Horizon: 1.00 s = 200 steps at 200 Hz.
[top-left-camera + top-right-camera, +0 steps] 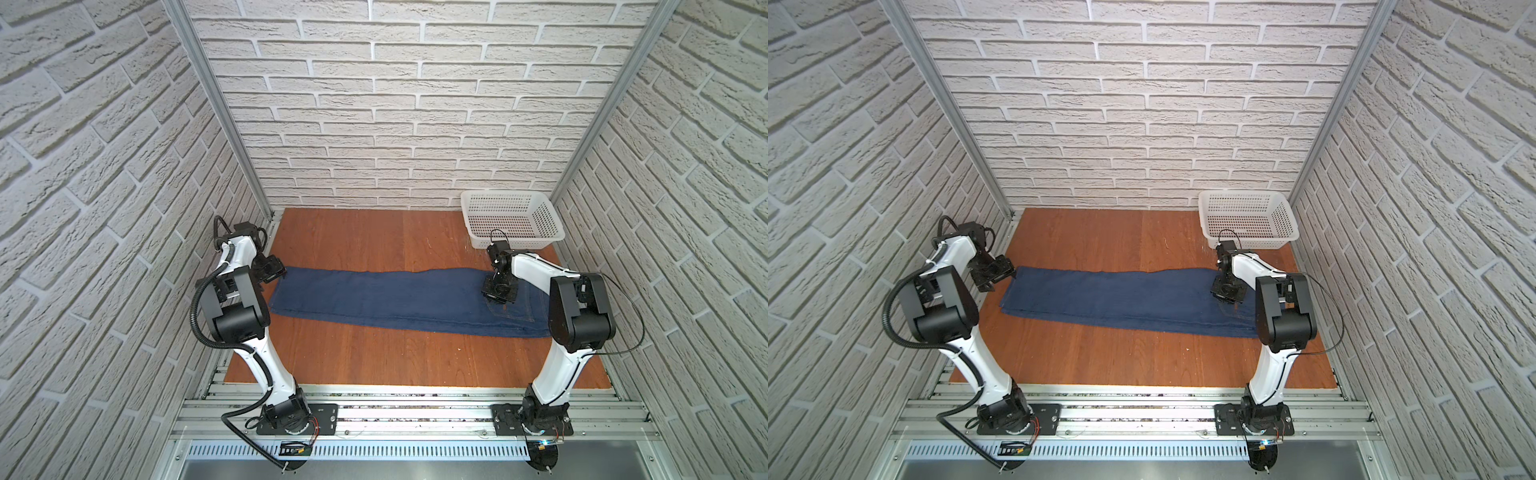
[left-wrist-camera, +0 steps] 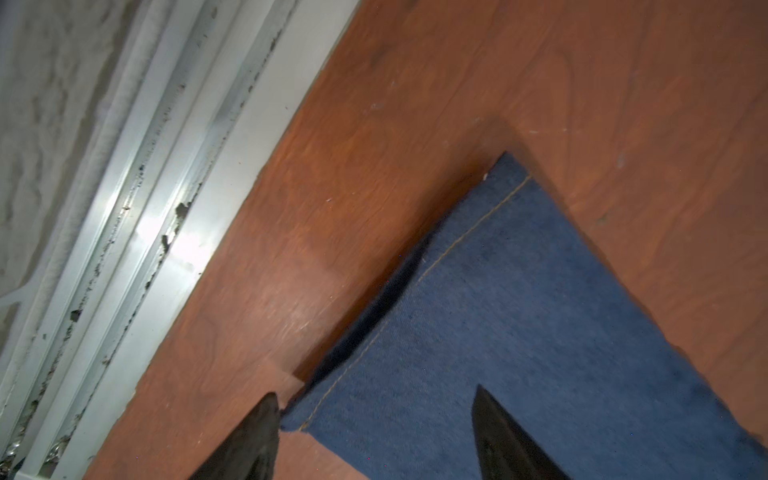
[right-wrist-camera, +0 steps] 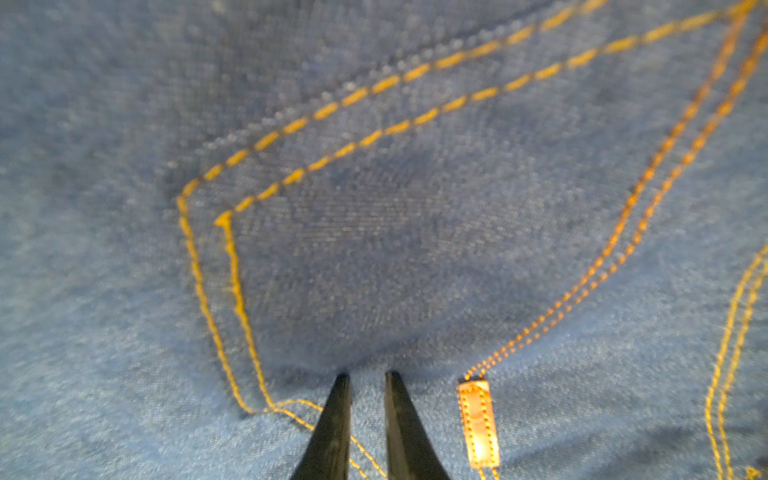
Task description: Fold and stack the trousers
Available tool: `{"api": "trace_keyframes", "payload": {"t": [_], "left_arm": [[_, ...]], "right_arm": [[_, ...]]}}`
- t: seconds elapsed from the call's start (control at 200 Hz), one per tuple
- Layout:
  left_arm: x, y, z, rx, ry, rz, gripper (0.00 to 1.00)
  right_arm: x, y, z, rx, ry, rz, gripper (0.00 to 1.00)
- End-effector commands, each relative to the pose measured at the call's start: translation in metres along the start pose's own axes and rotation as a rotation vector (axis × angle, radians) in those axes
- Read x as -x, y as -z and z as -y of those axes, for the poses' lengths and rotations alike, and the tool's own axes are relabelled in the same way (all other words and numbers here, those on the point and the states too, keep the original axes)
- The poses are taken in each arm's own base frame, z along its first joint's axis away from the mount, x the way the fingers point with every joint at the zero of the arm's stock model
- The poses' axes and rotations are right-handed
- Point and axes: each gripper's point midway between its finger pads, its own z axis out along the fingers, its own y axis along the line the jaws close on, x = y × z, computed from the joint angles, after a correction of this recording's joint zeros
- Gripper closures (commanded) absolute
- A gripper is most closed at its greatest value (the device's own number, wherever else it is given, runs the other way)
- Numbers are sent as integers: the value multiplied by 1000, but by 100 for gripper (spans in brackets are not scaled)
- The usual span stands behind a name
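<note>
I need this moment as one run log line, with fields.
trousers: flat, folded lengthwise | left gripper: open over hem corner | right gripper: nearly closed over trousers at pocket

Enclosed on three sides by whitish brick-pattern walls (image 1: 374, 104), floored with a reddish-brown wooden board (image 1: 353, 232), edged by aluminium rails (image 1: 415, 411)
</note>
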Motion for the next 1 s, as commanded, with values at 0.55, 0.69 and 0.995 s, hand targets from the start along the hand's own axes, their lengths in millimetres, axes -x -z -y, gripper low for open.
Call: {"api": "trace_keyframes", "payload": {"t": [0.55,0.69,0.995], "left_arm": [[1,-37,-8,-44,-115,-192,30],[-3,-46,-2,-88,-114,-219,31],[-27,-58,11,-115,-134,-299,35]], "right_arm": [[-11,11,5,54,-13,15,81],[-12,11,4,67,-16,16,82],[-12,11,1,84,-15,10,81]]}}
